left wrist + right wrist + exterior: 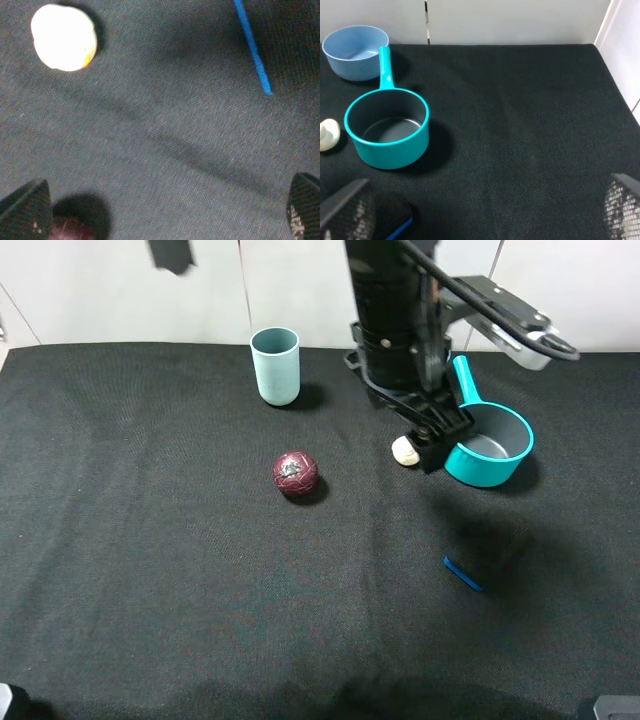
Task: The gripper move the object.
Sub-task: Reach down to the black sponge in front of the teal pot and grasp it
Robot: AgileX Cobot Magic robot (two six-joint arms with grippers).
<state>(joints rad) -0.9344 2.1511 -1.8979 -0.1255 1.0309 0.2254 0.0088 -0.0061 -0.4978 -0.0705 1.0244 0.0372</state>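
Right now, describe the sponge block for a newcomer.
On the black cloth, find the teal saucepan at right; the sponge block lies flat in front of it. Its black top blends into the cloth, so only a thin blue edge marks it, unlike the round red ball and cream lump.

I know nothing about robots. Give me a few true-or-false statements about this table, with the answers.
1. The pan is empty. True.
2. The ball sits inside the cup. False: it lies on the cloth, apart from the cup.
3. The left pincer is open. True.
4. A pincer grips the sponge. False: it lies alone on the cloth.
5. The lump lies beside the pan. True.
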